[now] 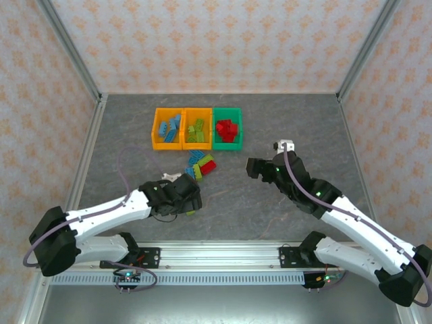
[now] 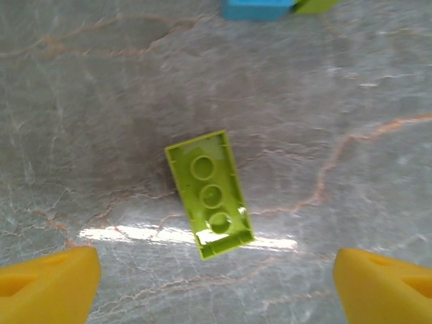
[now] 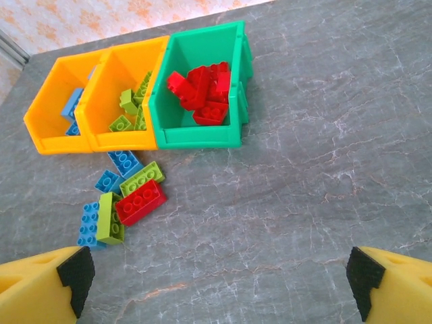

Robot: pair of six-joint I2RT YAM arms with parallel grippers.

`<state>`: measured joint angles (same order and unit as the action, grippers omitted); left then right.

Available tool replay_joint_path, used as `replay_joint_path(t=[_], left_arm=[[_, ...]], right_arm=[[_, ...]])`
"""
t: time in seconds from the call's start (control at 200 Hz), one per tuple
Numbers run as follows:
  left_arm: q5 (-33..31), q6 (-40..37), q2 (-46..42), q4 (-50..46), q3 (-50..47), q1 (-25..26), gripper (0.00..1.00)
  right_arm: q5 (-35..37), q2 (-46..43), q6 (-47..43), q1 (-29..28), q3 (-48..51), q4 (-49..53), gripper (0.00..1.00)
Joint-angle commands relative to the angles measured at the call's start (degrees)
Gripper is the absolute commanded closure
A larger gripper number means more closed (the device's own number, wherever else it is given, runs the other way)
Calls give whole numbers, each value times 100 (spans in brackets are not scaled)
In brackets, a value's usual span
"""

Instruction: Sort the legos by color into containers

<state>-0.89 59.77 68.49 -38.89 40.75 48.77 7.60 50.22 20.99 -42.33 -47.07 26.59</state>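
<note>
— Where is the lime green brick relative to the left fingers?
— On the table, studs down with its hollow underside up. It sits in the gap between them, a little toward 12 o'clock. Its long side runs from 11 to 5 o'clock. The fingers are spread wide and touch nothing.
— And the right fingers?
— Also spread apart, with bare table between them. A loose pile of legos in blue, lime and red lies at 10 o'clock from them.
— The containers?
— In a row, touching, just past that pile: an orange bin holding blue bricks, an orange bin holding lime ones, and a green bin holding red ones.
</note>
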Motion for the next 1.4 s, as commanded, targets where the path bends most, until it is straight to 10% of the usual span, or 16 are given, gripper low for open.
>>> replay_joint_path(t=[0.0,0.27,0.485,0.796,1.041,1.396], left_arm=[[-358,665,177,361,-205,27,11],[-253,370,945,758,-45,28,18],[-284,386,1526,795,-50,29,46],[-410,266,1120,572,144,36,69],[-1379,-1018,1126,130,1714,-605,69],[-1104,-2692,4728,-314,5949,-2174,71]], right_arm=[[206,-12,-52,14,-118,129,2],[221,-47,-66,14,-111,204,1],[6,-39,-64,14,-162,322,1],[-2607,499,-788,-338,-368,217,5],[-2309,693,-320,-632,-461,-456,4],[-1168,-26,246,-637,-271,14,4]])
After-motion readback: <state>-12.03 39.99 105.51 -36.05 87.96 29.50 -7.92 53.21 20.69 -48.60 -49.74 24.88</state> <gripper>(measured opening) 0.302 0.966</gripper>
